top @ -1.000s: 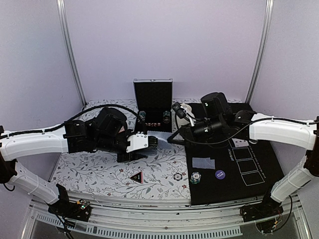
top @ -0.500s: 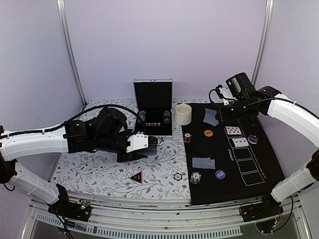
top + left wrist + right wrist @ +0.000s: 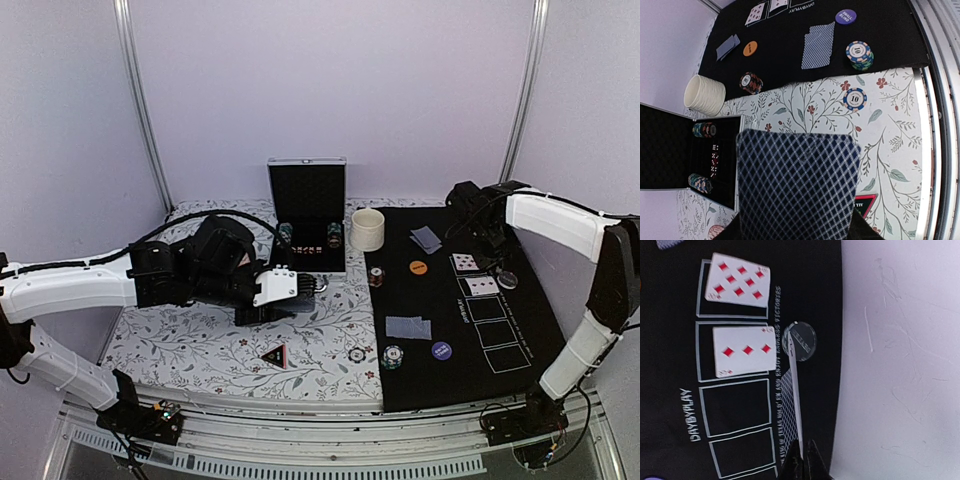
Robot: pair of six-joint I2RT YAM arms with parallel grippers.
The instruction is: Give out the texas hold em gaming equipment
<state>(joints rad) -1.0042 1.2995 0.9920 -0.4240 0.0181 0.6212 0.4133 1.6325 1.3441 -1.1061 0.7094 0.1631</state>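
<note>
Swung away from the deck (image 3: 797, 185) that the left gripper (image 3: 300, 285) clasps over the floral cloth (image 3: 200, 350), the right gripper (image 3: 802, 460) now hangs over the black mat (image 3: 665, 365), pinching a fresh card (image 3: 790, 390) edge-on beside two face-up diamonds (image 3: 744, 351), the third box (image 3: 737, 407) likely next.

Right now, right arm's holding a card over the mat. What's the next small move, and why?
Probably shift the right gripper over the third box and lay its card there: the first two boxes already hold face-up diamond cards, the third is empty. The left gripper just holds blue-backed cards.
</note>
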